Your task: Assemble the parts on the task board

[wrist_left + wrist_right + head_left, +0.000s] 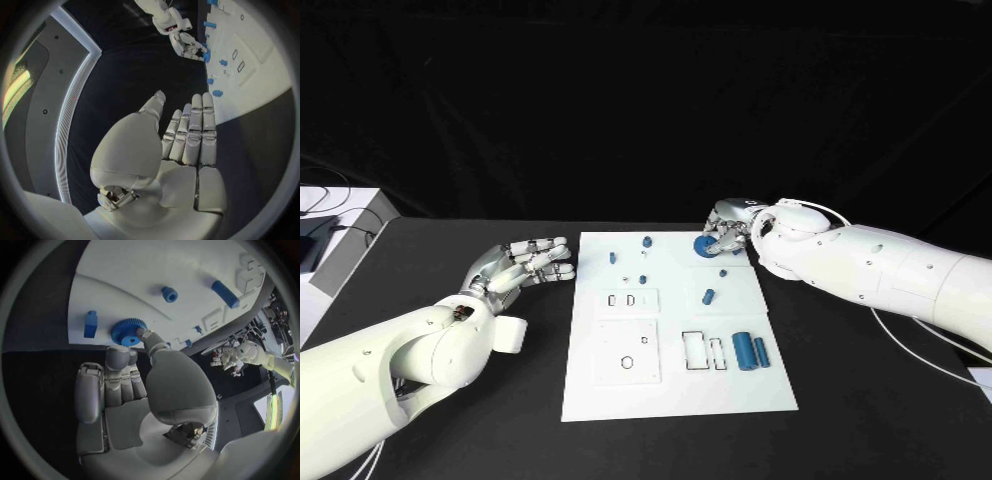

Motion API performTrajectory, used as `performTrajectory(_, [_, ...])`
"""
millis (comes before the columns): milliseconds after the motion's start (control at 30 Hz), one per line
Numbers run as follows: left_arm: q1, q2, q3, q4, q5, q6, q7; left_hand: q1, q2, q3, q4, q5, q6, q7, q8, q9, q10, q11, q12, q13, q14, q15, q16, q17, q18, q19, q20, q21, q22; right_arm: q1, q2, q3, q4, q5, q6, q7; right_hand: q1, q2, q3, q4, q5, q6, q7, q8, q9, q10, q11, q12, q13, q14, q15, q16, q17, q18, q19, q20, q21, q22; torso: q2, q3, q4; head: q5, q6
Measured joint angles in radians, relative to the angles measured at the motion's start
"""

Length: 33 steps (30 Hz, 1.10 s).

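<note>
One white, flat, rectangular task board lies on the matte black table, and everything else is placed against it. Near its far edge sits one round blue gear with a finely ridged rim; the right hand reaches over that edge and pinches the gear between thumb and fingers, which the right wrist view shows closed against its toothed side. Two smooth blue cylinders lie side by side, parallel, at the board's near right corner, just beside a dark-outlined rectangular recess. One elongated blue peg lies alone near the board's middle, and at least three smaller blue pieces are scattered toward its far left part; their shapes are too small to tell. The left hand, silver and segmented, rests off the board's left edge over the table, holding nothing, its fingers extended and lying close together.
</note>
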Motion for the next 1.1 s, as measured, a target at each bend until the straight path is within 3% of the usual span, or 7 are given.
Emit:
performTrajectory(100, [0.0, 0.0, 0.0, -0.001, 0.0, 0.0, 0.0, 0.0, 0.0, 0.0, 0.0, 0.0, 0.0, 0.0, 0.0, 0.0, 0.0, 0.0, 0.0, 0.0, 0.0, 0.0, 0.0, 0.0, 0.0, 0.0, 0.0, 0.0, 0.0, 0.0, -0.004, 0.0, 0.007, 0.001, -0.001, 0.002, 0.005, 0.005, 0.015, -0.013, 0.0, 0.001, -0.001, 0.0, 0.0, 0.002, -0.008, -0.005, -0.001, -0.002, -0.002, 0.0, 0.0, 0.0, -0.001, -0.002, 0.0, 0.0, 0.0, 0.0003, -0.0001, 0.0, 0.0])
performTrajectory(400, [0.0, 0.0, 0.0, -0.004, 0.0, 0.0, 0.0, 0.0, 0.0, 0.0, 0.0, 0.0, 0.0, 0.0, 0.0, 0.0, 0.0, 0.0, 0.0, 0.0, 0.0, 0.0, 0.0, 0.0, 0.0, 0.0, 0.0, 0.0, 0.0, -0.004, -0.028, -0.003, 0.046, 0.002, -0.016, 0.001, 0.002, 0.013, 0.023, -0.027, -0.013, 0.006, -0.006, 0.0, 0.0, 0.002, -0.008, -0.01, -0.001, 0.002, -0.005, -0.006, 0.004, 0.0, 0.002, -0.006, 0.0, 0.0, -0.001, 0.0003, -0.0001, -0.001, 0.001])
performTrajectory(600, [0.0, 0.0, 0.0, -0.005, 0.0, 0.0, -0.001, 0.0, 0.0, 0.0, 0.0, 0.0, 0.0, 0.0, 0.0, 0.0, 0.0, 0.0, 0.0, 0.0, 0.0, 0.0, 0.0, 0.0, 0.0, 0.0, 0.0, 0.0, 0.0, -0.009, -0.049, -0.004, 0.102, 0.0, -0.046, -0.012, 0.0, 0.016, 0.016, -0.023, -0.027, 0.014, -0.014, 0.004, 0.0, 0.006, -0.011, -0.014, -0.001, 0.002, -0.005, -0.012, 0.005, 0.0, 0.002, -0.006, 0.0, 0.001, -0.002, 0.0001, -0.0007, -0.002, 0.003])
performTrajectory(833, [0.0, -0.001, 0.0, -0.004, 0.0, 0.0, -0.001, 0.0, 0.0, 0.0, 0.0, 0.0, 0.0, 0.0, 0.0, 0.0, 0.0, 0.0, 0.0, 0.0, 0.0, 0.0, 0.0, 0.0, 0.0, 0.0, 0.0, 0.0, 0.0, -0.008, -0.078, 0.003, 0.195, -0.017, -0.097, -0.039, -0.002, 0.017, 0.008, -0.018, -0.033, 0.016, -0.016, 0.004, 0.0, 0.006, -0.011, -0.018, -0.001, 0.002, -0.005, -0.012, 0.006, 0.0, 0.002, -0.006, 0.0, 0.001, -0.002, -0.0012, -0.0006, -0.002, 0.006])
performTrajectory(1100, [0.0, -0.001, 0.0, -0.003, 0.0, 0.0, -0.001, 0.0, 0.0, 0.0, 0.0, 0.0, 0.0, 0.0, 0.0, 0.0, 0.0, 0.0, 0.0, 0.0, 0.0, 0.0, 0.0, 0.0, 0.0, 0.0, 0.0, 0.0, 0.0, -0.008, -0.068, 0.004, 0.279, -0.075, -0.155, -0.071, -0.008, 0.01, 0.007, -0.005, -0.045, 0.019, -0.019, 0.004, 0.0, 0.006, -0.011, -0.018, -0.001, 0.002, -0.005, -0.012, 0.007, 0.001, 0.002, -0.006, 0.0, 0.0, -0.002, -0.0013, 0.0012, 0.0, 0.007])
